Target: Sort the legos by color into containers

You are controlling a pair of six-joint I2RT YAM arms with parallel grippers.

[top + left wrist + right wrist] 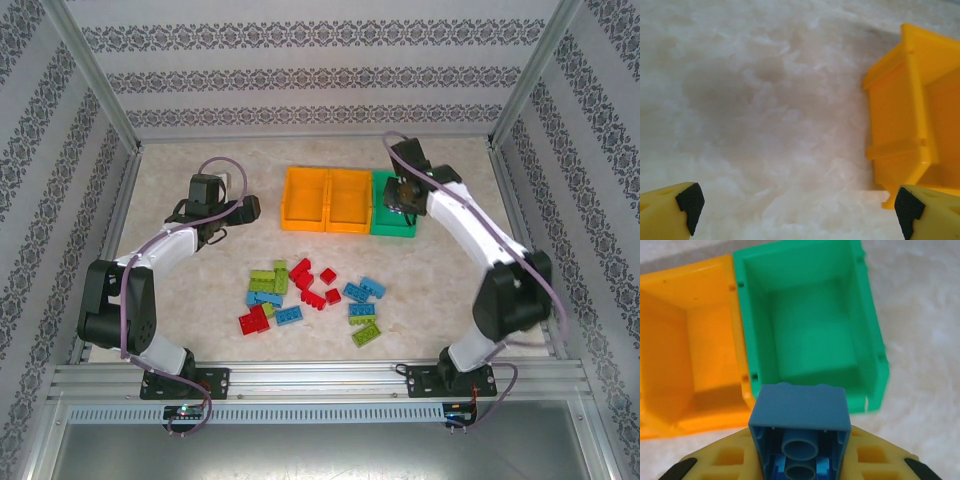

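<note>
Legos (310, 292) in red, blue and lime lie scattered on the table (200, 270) near the arm bases, well apart from the bins (330, 200). One blue lego (799, 415) is pinched in the right fingers (402, 192), which are closed on its sides. It hangs well above the inside of the green bin (810, 335), whose floor looks empty. The step in hand seems to be the drop. The next move calls for opening right away. Left fingers (250, 208) are spread wide, holding nothing, over the table just beside the left orange bin (910, 115).
</note>
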